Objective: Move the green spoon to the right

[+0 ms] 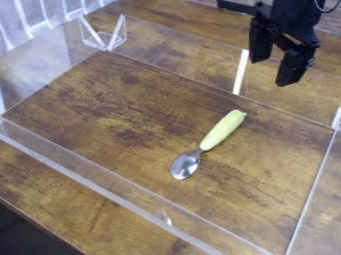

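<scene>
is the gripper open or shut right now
Open. The gripper hangs above the table with its two fingers visibly apart and nothing between them; the green spoon lies flat below.

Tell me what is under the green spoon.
The green spoon lies flat on the brown wooden table, inside the clear plastic walls. Only bare wood shows around it; the strip directly beneath its handle and bowl is covered. The open gripper hangs apart from it.
</scene>
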Controlling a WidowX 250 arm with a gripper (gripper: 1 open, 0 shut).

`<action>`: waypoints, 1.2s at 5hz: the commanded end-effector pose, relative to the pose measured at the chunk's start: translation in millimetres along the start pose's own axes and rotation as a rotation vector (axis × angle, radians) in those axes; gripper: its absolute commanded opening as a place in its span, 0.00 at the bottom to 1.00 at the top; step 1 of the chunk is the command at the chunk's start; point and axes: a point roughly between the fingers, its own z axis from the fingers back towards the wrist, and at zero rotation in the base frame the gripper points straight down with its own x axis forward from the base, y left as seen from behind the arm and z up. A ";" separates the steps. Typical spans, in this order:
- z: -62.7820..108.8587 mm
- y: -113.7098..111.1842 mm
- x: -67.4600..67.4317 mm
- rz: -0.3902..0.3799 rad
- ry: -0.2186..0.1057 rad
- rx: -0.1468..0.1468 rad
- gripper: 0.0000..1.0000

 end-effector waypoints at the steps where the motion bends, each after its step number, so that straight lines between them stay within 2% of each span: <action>1: 46.2 -4.0 1.8 -0.004 -0.112 0.041 1.00; 3: 59.5 4.7 -1.1 0.010 -0.110 0.045 1.00; 5: 62.4 5.2 2.4 0.074 -0.118 0.077 1.00; 6: 63.0 3.4 -3.1 0.101 -0.124 0.092 1.00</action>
